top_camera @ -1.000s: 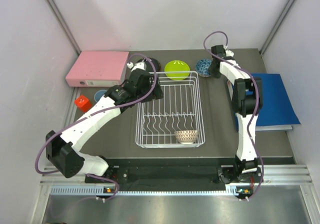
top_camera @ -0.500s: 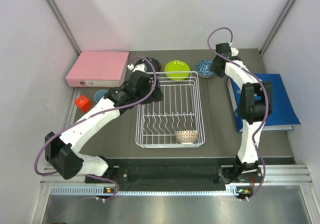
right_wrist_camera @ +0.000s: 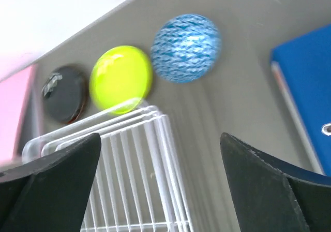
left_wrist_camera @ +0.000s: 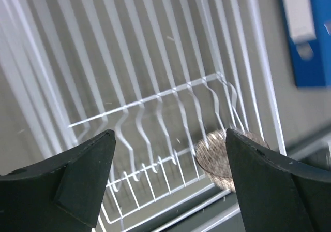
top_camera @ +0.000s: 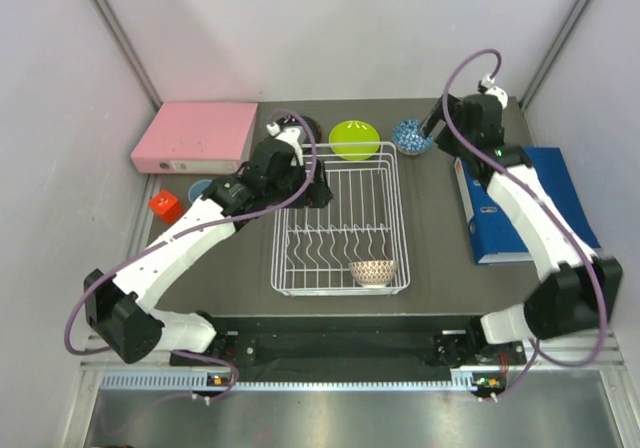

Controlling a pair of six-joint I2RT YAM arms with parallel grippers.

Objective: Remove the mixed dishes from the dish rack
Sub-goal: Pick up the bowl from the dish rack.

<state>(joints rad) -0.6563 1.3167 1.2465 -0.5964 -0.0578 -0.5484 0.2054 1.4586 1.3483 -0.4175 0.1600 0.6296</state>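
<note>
Top external view: the beige bowl (top_camera: 372, 272) is the only dish in the rack (top_camera: 401, 218), tucked into its lower-right corner. The blue bowl (top_camera: 410, 135), lime plate (top_camera: 354, 138) and dark plate (top_camera: 300, 128) lie on the tabletop (top_camera: 435, 238) past its top edge. The left jaws, over the rack's upper left, and the right jaws, beside the blue bowl, both gape wide and hold nothing. Reaching down, a jaw could snag the wavy dividers (top_camera: 335, 238) or corner wires and drag the rack. Free room lies between the rack and the blue binder (top_camera: 540, 203), and at lower left.

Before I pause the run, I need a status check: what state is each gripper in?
Left gripper: open, holding nothing.
Right gripper: open, holding nothing.
</note>
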